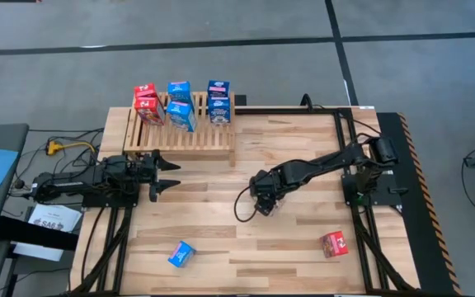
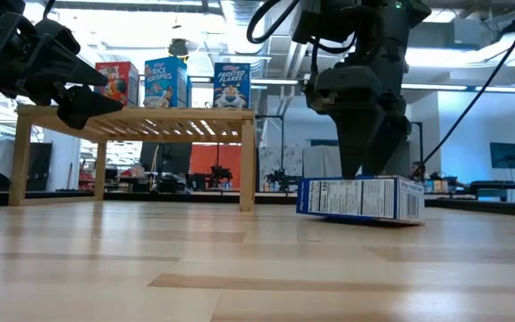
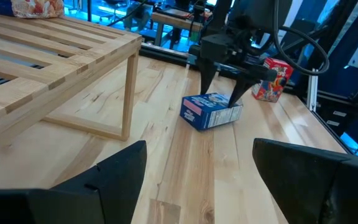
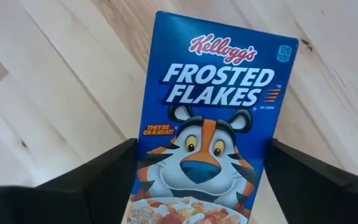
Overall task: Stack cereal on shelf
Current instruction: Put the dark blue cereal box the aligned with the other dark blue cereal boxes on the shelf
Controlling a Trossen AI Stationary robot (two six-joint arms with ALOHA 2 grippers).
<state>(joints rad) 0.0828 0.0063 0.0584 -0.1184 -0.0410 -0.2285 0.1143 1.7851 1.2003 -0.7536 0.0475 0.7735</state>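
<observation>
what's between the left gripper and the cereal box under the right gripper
Only bare tabletop, as the high view shows, between left gripper and box straddled by right gripper.

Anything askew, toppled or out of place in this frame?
Yes. On the shelf, one blue box stands upright but turned a little. Two boxes, blue and red, sit stray near the table's front edge. The right gripper straddles a flat Frosted Flakes box.

Blue cardboard cereal box lying flat on plank table: "Kellogg's FROSTED FLAKES", "THEY'RE GR-R-REAT!". On light-wood slatted shelf: blue upright box "RICE KRISPIES"; second blue upright box "FROSTED FLAKES".
</observation>
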